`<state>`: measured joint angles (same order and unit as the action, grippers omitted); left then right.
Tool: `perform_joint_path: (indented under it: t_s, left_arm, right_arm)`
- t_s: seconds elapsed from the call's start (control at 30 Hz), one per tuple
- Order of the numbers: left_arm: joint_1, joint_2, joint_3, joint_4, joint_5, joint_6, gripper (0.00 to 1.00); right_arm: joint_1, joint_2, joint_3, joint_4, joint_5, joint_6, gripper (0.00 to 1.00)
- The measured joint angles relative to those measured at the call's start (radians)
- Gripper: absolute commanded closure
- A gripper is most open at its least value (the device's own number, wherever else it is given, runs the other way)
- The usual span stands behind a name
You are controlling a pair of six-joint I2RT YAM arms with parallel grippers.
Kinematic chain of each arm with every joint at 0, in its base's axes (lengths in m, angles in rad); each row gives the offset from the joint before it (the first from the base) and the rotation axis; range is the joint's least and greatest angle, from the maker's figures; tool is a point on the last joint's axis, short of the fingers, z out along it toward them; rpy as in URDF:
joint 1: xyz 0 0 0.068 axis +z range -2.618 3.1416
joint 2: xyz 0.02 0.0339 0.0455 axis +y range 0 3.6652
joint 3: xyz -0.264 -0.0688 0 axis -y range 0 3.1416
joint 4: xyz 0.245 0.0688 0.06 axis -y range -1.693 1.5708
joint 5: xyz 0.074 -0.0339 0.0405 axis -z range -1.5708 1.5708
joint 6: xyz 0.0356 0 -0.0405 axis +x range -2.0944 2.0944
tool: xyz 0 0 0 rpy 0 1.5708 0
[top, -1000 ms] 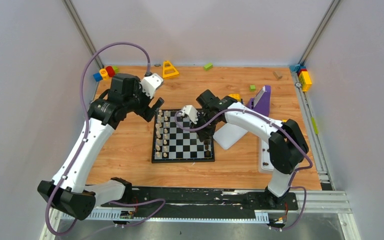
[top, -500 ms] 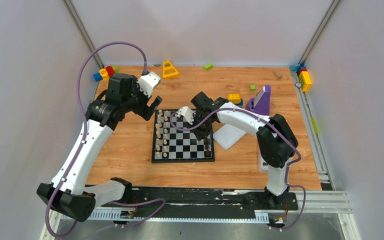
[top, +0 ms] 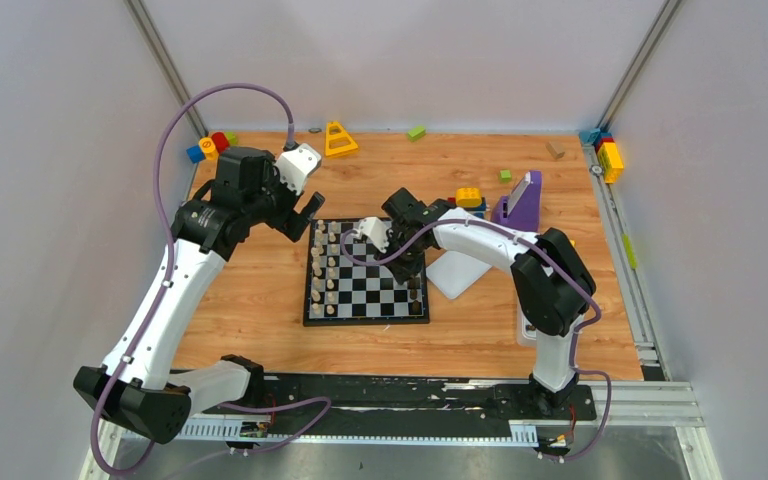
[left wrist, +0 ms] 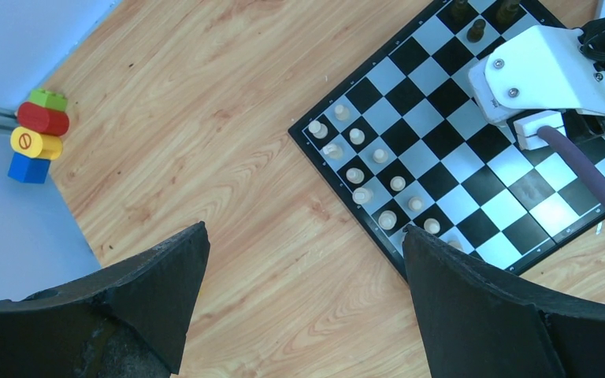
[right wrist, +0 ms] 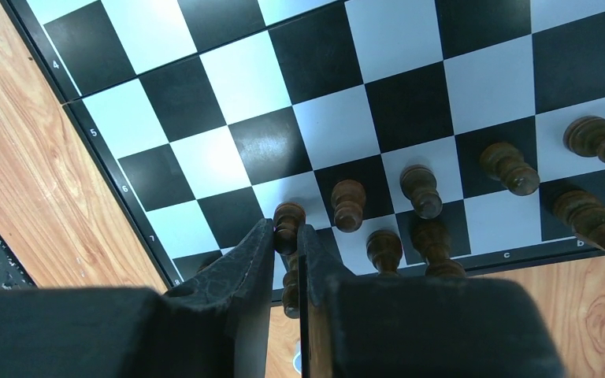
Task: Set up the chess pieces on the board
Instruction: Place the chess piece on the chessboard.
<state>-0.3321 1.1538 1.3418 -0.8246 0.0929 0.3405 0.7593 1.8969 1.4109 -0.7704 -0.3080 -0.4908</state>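
On a wooden desk (top: 250,300) walled in grey, a black-and-white board (top: 380,285) lies flat between two white robot arms, square to the desk's near edge, where both can reach it.

The left hand (top: 305,217) hangs wide open and empty above bare wood just off the board's far left corner. It looks parked there to leave the board to the other arm.

The right hand (right wrist: 285,232) is low over the board's right edge, fingers closed on a single dark piece (right wrist: 288,214) at the end of the dark rows, in the second row in from the rim.

Cream pieces (left wrist: 362,169) stand in two files along the left edge and dark pieces (right wrist: 425,193) are gathering along the right, so each colour appears to be built up on its own arm's side.

The gripped piece seems to stand roughly upright like its neighbours, long axis near vertical and rounded head uppermost. That would suit setting it straight down on its square. The fingers hide its base, so whether it already rests on the board cannot be told.
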Motion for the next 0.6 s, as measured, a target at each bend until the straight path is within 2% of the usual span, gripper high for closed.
perform_joint_path:
  t_s: [0.6]
  left_arm:
    - [0.0, 0.0, -0.001, 0.0, 0.003, 0.0, 0.0]
  right_arm:
    - [0.013, 0.014, -0.013, 0.017, 0.012, 0.004, 0.86]
